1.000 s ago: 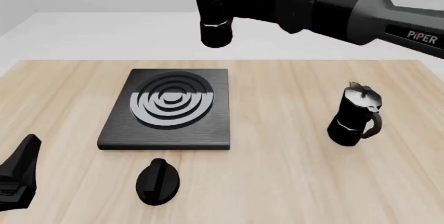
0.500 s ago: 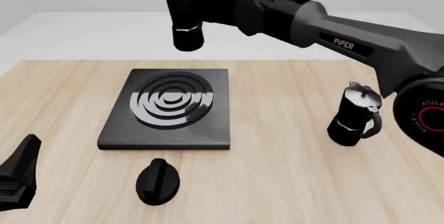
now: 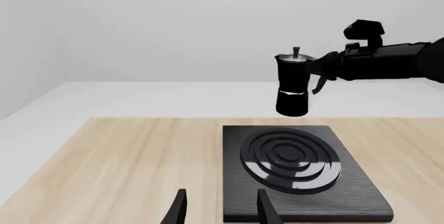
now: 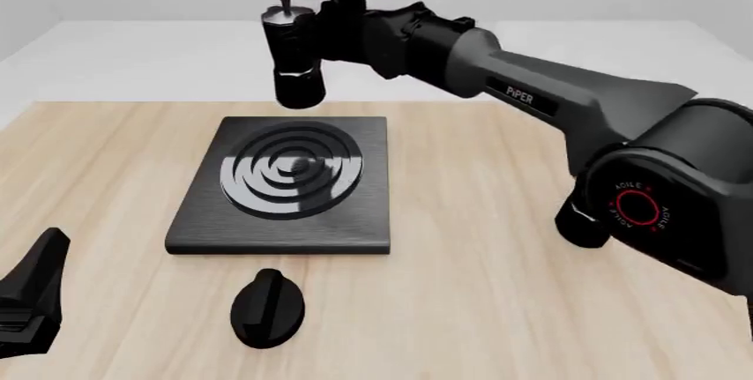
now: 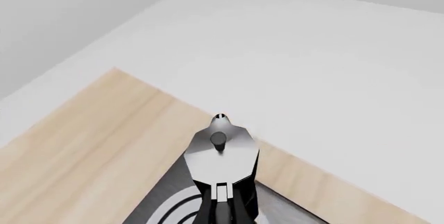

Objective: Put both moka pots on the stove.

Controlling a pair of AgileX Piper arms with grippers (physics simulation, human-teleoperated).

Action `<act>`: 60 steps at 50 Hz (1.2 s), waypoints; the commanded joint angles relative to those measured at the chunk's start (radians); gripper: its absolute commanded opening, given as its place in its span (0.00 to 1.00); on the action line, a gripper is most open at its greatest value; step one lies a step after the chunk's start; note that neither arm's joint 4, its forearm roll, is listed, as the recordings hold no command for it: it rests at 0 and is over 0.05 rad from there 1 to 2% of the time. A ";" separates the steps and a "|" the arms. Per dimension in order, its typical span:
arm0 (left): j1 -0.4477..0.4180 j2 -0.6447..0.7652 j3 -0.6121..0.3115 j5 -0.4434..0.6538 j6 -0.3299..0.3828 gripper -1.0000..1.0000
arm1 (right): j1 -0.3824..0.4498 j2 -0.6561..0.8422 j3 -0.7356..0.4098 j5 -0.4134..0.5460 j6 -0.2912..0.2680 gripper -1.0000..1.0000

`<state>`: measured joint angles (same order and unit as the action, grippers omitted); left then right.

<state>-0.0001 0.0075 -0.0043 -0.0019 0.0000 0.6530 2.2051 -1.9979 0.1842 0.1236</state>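
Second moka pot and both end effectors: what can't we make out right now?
- Second moka pot: front view, mostly hidden behind the right arm's base; only its lower edge shows.
- Right end effector: its fingers are hidden by the carried moka pot and the arm.
- Left end effector: cut off by the left wrist view's edge.

Light wooden table (image 4: pixel 495 309) before plain white walls and floor.

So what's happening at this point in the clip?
The right gripper holds one moka pot by its handle, upright in the air over the far edge of the stove, not yet set down. The second moka pot stands on the table to the right, mostly hidden behind the right arm. The left gripper waits open at the near left, holding nothing. A black oval knob lies in front of the stove.
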 commanded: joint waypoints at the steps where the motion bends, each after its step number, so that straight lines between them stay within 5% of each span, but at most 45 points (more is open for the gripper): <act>1: 0.000 0.000 0.000 0.000 0.000 1.00 | 0.003 0.053 -0.123 0.032 0.025 0.00; 20: -0.002 -0.006 0.003 -0.011 0.029 1.00 | -0.007 0.174 -0.325 0.126 0.048 0.00; 35: -0.006 -0.007 -0.002 -0.019 0.064 1.00 | -0.006 0.273 -0.468 0.217 0.141 0.00; 43: -0.010 -0.007 -0.017 -0.015 0.093 1.00 | -0.011 0.255 -0.429 0.199 0.145 0.00; 60: -0.003 -0.003 -0.033 0.019 0.034 1.00 | -0.017 0.322 -0.551 0.283 0.176 0.00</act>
<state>-0.0048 0.0028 -0.0286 0.0036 0.0520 0.6412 2.5159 -2.4509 0.4284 0.2820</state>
